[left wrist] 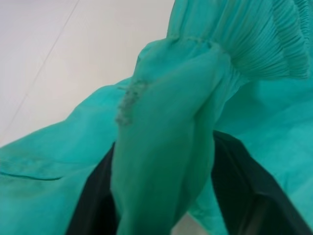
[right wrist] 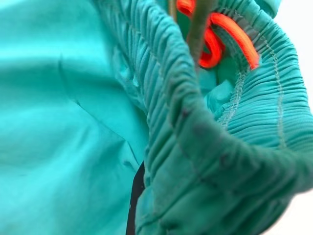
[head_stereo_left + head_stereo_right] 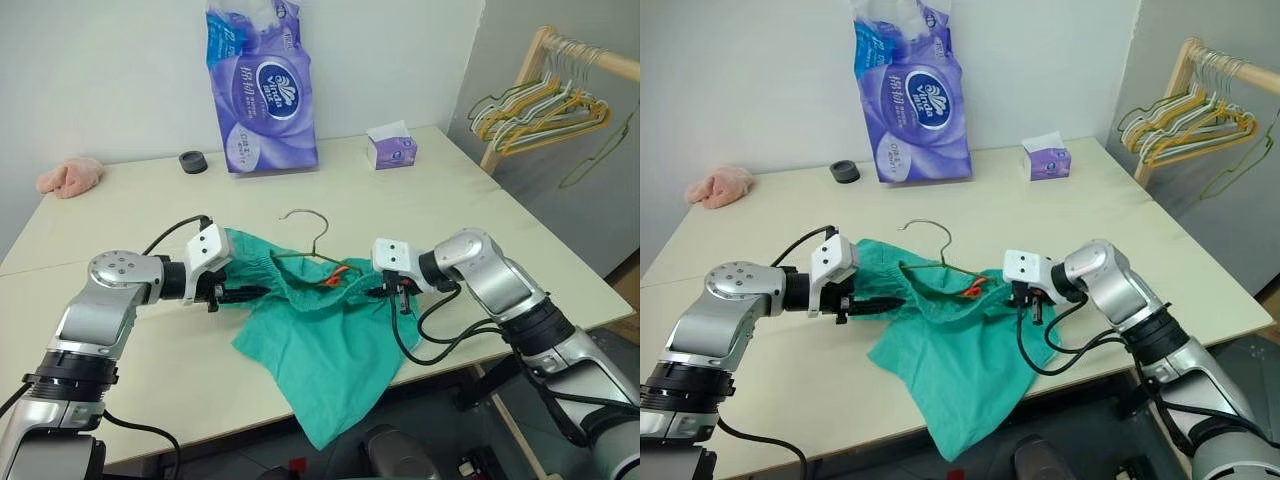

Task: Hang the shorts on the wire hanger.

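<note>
While the pale beige tabletop point(image 3: 560, 250) bears most of the cloth, the teal-green soft shorts point(image 3: 310, 340) lie across its near edge, one leg drooping over it. Their gathered waistband runs side to side between the arms, legs pointing toward the robot. The thin olive-grey wire hanger point(image 3: 312, 236) sits inside the waistband, hook pointing away. The left gripper point(image 3: 243, 293) has its jaws parted around a fold of cloth; the right gripper point(image 3: 385, 291) is clamped on the waistband. Best to keep the band taut and level, so the wire stays seated.
</note>
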Robot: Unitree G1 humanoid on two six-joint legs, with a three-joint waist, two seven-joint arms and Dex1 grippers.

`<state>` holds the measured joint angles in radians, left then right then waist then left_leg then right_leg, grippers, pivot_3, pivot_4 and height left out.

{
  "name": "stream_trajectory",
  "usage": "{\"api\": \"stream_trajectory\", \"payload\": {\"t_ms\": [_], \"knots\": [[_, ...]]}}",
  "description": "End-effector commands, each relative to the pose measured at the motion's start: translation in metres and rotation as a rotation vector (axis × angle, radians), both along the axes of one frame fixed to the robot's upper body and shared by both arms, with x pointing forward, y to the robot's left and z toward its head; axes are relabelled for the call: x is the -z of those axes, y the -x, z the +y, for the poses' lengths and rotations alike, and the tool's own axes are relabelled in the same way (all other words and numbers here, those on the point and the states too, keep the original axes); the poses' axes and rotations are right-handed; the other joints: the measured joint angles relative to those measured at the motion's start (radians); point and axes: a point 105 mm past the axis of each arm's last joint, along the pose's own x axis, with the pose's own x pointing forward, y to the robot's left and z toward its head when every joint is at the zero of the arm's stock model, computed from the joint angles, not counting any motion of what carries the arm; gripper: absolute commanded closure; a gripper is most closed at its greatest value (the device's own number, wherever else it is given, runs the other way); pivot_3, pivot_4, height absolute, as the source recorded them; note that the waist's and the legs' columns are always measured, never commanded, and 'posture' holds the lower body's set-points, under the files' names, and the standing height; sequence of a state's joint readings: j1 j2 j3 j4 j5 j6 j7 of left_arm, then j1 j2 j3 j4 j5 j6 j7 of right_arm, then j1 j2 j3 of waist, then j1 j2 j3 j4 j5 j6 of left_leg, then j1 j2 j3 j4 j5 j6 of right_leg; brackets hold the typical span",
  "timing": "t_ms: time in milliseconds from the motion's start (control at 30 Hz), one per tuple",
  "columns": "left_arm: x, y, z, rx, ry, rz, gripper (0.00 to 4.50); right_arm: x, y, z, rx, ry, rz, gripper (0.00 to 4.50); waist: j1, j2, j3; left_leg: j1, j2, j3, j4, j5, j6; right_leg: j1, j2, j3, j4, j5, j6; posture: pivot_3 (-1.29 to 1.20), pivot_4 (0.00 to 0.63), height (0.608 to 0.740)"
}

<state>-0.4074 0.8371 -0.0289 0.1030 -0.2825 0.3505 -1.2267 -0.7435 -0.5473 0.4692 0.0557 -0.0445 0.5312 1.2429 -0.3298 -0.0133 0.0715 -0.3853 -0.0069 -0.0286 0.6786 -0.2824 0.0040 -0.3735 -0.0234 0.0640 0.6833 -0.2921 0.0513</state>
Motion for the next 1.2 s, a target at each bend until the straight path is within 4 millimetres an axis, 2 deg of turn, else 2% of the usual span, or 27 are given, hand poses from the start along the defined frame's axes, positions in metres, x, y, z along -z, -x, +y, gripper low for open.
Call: {"api": "stream_trajectory", "payload": {"t_ms": [33,67,267,367,700,833,1167,1200], "knots": [[-0.025,-0.011,0.019,-0.078,0.063,-0.038,0.71,-0.021,0.009,-0.001,-0.035,-0.051,0.001,4.5,-0.001,0.0,0.0,0.0,0.0,0.0,0.0,0.0,0.0,0.0,0.0,0.0,0.0,0.0,0.0,-0.33,0.027,0.74],[-0.029,-0.011,0.022,-0.088,0.087,-0.023,0.48,-0.022,0.011,-0.004,-0.032,-0.048,0.006,4.5,-0.001,0.0,0.0,0.0,0.0,0.0,0.0,0.0,0.0,0.0,0.0,0.0,0.0,0.0,0.0,-0.33,0.027,0.74],[-0.036,-0.014,0.026,-0.1,0.159,0.034,0.48,-0.027,0.014,-0.015,-0.006,-0.041,0.02,4.5,-0.002,0.0,0.0,0.0,0.0,0.0,0.0,0.0,0.0,0.0,0.0,0.0,0.0,0.0,0.0,-0.34,0.026,0.74],[-0.027,-0.01,0.022,-0.075,0.135,0.07,0.01,-0.03,0.016,-0.017,0.002,-0.041,0.021,4.5,-0.004,0.0,0.0,0.0,0.0,-0.001,0.0,0.0,0.0,0.0,0.0,0.0,0.0,0.0,0.0,-0.34,0.026,0.74],[-0.017,-0.018,0.018,-0.036,0.047,0.0,0.01,-0.034,0.019,-0.026,0.01,-0.018,0.031,4.5,-0.005,0.0,0.0,0.0,0.0,0.0,0.0,0.0,0.0,0.0,0.0,0.0,0.0,0.0,0.0,-0.36,0.024,0.74],[-0.019,-0.01,0.017,0.042,0.021,0.017,0.01,-0.037,0.02,-0.034,0.012,-0.003,0.034,4.5,-0.005,0.0,0.0,0.0,0.0,0.0,0.0,0.0,0.0,0.0,-0.001,0.0,-0.001,0.0,0.0,-0.36,0.024,0.74],[-0.009,-0.02,0.016,0.051,-0.055,-0.062,0.01,-0.04,0.021,-0.036,-0.001,0.005,0.028,4.5,-0.007,0.0,0.0,0.0,0.0,0.0,0.0,0.0,0.0,0.0,-0.001,0.0,-0.001,0.0,0.0,-0.36,0.02,0.74],[-0.009,-0.021,0.016,0.051,-0.051,-0.067,0.19,-0.04,0.021,-0.037,-0.002,0.007,0.029,4.5,-0.007,0.0,0.0,0.0,0.0,0.0,0.0,0.0,0.0,0.0,-0.001,0.0,-0.001,0.0,0.0,-0.37,0.018,0.74]]}}
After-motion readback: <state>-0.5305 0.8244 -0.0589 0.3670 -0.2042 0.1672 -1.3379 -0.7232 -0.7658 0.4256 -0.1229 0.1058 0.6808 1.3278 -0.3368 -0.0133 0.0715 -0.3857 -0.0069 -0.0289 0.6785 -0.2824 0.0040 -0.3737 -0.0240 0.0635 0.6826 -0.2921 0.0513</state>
